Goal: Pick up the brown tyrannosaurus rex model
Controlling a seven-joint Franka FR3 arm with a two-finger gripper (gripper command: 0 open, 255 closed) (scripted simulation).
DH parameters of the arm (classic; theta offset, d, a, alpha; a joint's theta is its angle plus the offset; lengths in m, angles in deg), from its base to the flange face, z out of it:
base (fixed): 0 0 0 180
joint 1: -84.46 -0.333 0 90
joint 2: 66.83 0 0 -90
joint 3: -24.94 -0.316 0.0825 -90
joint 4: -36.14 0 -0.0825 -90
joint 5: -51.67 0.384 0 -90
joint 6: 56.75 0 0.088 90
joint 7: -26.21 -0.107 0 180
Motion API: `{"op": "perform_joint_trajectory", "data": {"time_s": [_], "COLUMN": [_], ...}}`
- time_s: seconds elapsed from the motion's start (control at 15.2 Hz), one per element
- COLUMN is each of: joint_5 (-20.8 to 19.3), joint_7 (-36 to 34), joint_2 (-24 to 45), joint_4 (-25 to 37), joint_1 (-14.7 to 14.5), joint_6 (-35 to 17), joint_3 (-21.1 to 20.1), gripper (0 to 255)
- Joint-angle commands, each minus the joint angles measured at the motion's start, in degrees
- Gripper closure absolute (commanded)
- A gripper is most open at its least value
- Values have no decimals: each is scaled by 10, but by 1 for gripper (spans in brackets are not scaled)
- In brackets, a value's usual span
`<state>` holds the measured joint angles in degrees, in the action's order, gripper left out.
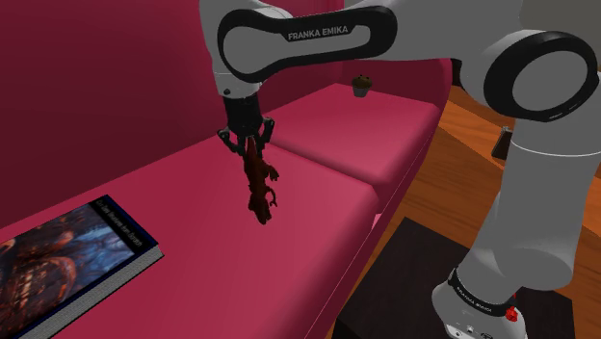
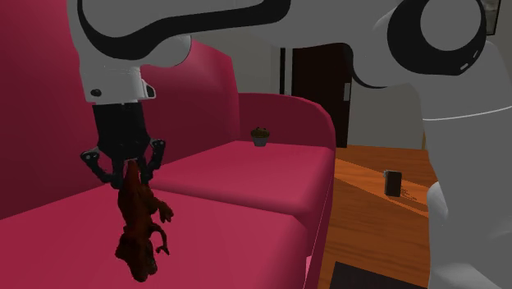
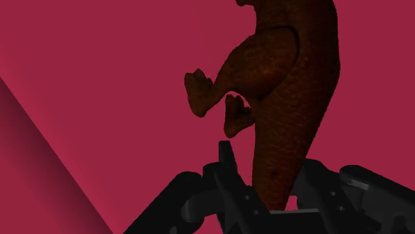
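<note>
over the sofa cushion (image 1: 193, 250), gripper (image 1: 248, 143) clasps hanging dinosaur (image 1: 260, 188).

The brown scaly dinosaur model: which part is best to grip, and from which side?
Grip the brown dinosaur model by its tapering tail, coming from above. The tail is slim enough to fit between the jaws, unlike the bulky body with jutting legs. The black two-finger gripper is shut there, the model hanging head-down.

1 book (image 1: 72, 255) on sofa (image 1: 193, 260) seat, shoulder view's lower left. From hand (image 1: 248, 143) dinosaur model (image 1: 260, 185) hangs over seat. Beyond it, cupcake (image 1: 362, 88) on far cushion.
</note>
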<state>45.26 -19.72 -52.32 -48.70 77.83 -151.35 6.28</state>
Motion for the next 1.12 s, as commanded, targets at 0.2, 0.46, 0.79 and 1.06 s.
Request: {"op": "perform_joint_trajectory", "data": {"time_s": [0.2, 0.46, 0.79, 1.06], "joint_5": [0, 0, -1, -4], "joint_7": [1, 0, 1, 1], "joint_2": [1, 1, 6, 13], "joint_4": [-3, -2, 44, 85], "joint_1": [1, 0, -3, -7], "joint_6": [-1, 0, 41, 75], "joint_3": [0, 0, -1, -1], "gripper": [255, 255, 255, 255]}}
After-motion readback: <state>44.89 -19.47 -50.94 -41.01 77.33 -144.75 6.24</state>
